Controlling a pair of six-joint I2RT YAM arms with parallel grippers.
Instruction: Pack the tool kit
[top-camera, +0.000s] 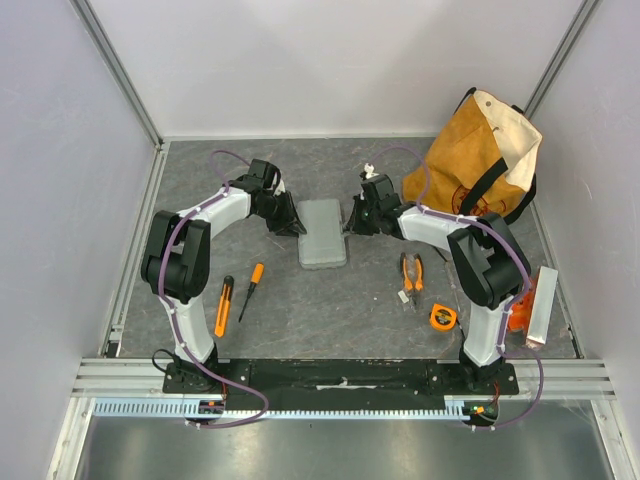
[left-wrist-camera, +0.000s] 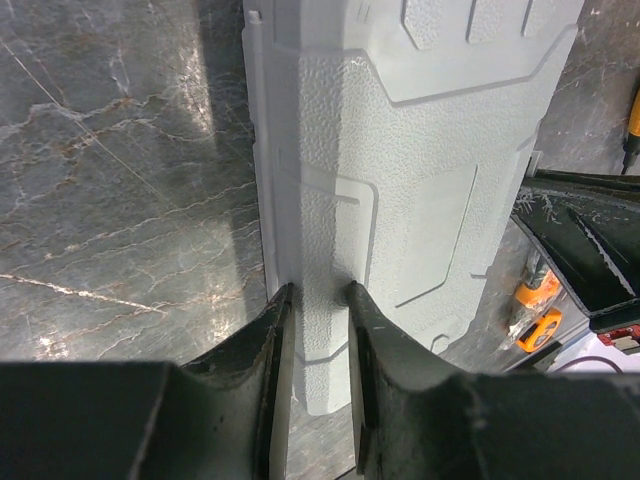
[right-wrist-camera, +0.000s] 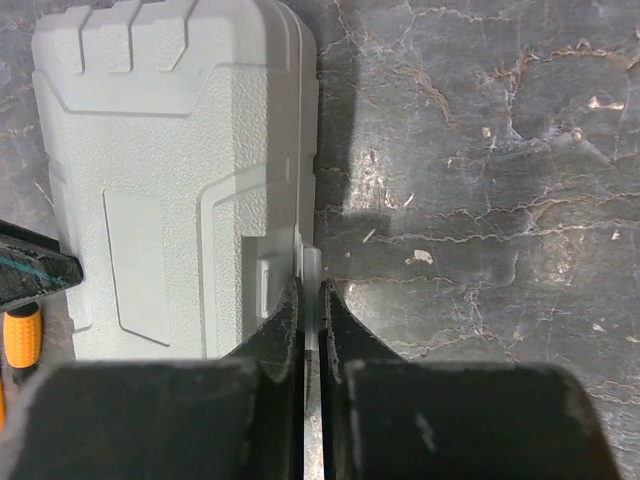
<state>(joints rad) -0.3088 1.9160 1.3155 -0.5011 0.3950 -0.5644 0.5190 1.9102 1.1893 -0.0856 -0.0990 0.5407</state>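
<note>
The tool kit (top-camera: 322, 232) is a flat grey case lying closed in the middle of the table. My left gripper (top-camera: 291, 219) is at its left edge. In the left wrist view the fingers (left-wrist-camera: 281, 300) close against a raised band along the case's edge (left-wrist-camera: 318, 250). My right gripper (top-camera: 352, 222) is at the case's right edge. In the right wrist view its jaws (right-wrist-camera: 311, 292) are pinched on a thin grey latch tab (right-wrist-camera: 311, 262) beside the case (right-wrist-camera: 170, 170). Outside the case lie an orange screwdriver (top-camera: 251, 290), an orange knife (top-camera: 223, 306), pliers (top-camera: 411, 274) and a tape measure (top-camera: 443, 317).
A tan canvas bag with black straps (top-camera: 485, 160) stands at the back right. A small orange bit box (top-camera: 519, 312) and a grey flat piece (top-camera: 543, 305) lie at the right edge by the right arm's base. White walls enclose the table.
</note>
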